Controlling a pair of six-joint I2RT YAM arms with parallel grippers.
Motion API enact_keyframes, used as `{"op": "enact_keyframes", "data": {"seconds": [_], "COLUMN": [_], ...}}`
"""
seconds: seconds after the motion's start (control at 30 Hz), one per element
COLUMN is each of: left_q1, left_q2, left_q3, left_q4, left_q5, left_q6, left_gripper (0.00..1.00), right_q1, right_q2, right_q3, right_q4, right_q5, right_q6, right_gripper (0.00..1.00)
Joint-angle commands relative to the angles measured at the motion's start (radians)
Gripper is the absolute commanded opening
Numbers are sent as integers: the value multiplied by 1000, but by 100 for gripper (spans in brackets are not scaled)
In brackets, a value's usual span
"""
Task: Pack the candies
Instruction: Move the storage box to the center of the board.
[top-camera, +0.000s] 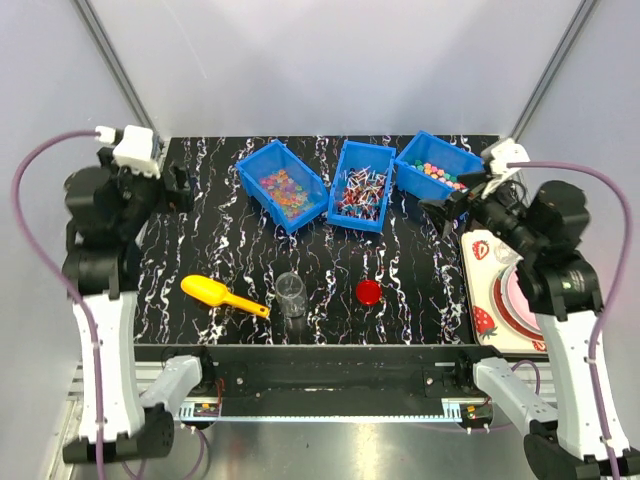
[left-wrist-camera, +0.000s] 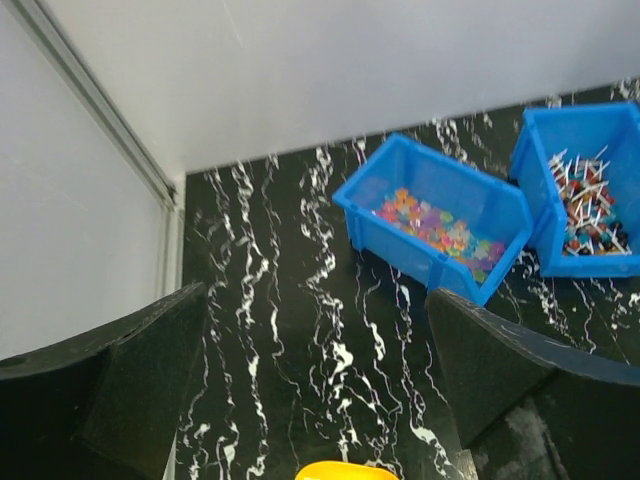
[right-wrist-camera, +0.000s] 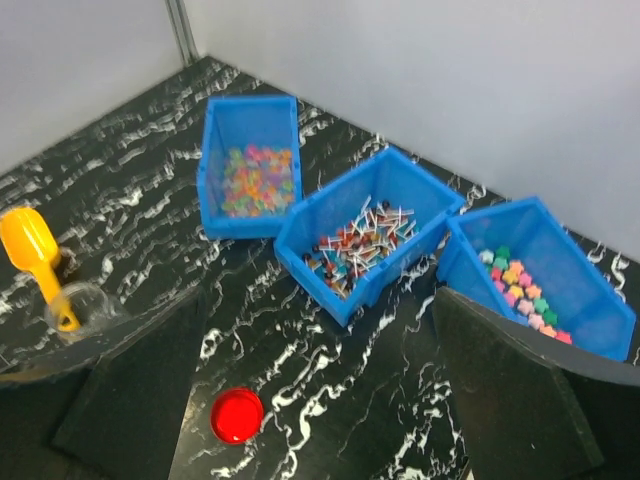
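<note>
- Left tool (top-camera: 183, 188) and right tool (top-camera: 447, 205) are both released, holding nothing.
- Candies (top-camera: 283, 187) sit in three blue bins (top-camera: 368, 158) at the tabletop's back.
- Likely first step: grab the yellow scoop (top-camera: 215, 293) by its handle, squarely, without knocking the clear cup (top-camera: 291, 294) just beside it.

The table (top-camera: 420, 270) had a smooth black top veined white like marble, with a faint sheen. The bins (top-camera: 283, 185), scoop (top-camera: 205, 291) and lid (top-camera: 369, 292) looked like smooth moulded plastic — the lid glossy, the cup (top-camera: 291, 293) clear. The fingers (left-wrist-camera: 140, 390) were matt black and faintly grainy — the walls (top-camera: 330, 60) plain matt white, the arm shells (top-camera: 100, 330) smooth white plastic.
</note>
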Motion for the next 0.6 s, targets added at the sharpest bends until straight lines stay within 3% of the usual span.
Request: {"op": "enact_keyframes", "data": {"seconds": [0.0, 0.23, 0.57], "left_q1": [-32, -225, -245], "left_q2": [158, 463, 890], "left_q3": [58, 132, 388], "left_q4": [-13, -14, -74], "left_q5": [-53, -352, -356], "left_q6": [-23, -71, -215], "left_gripper": [99, 99, 99], "right_q1": [4, 6, 6], "right_q2": [3, 16, 47], "right_q3": [-83, -189, -253], "right_q4": [75, 151, 188], "right_q5": [14, 22, 12], "right_q6": [-73, -79, -82], "right_gripper": [100, 100, 100]}}
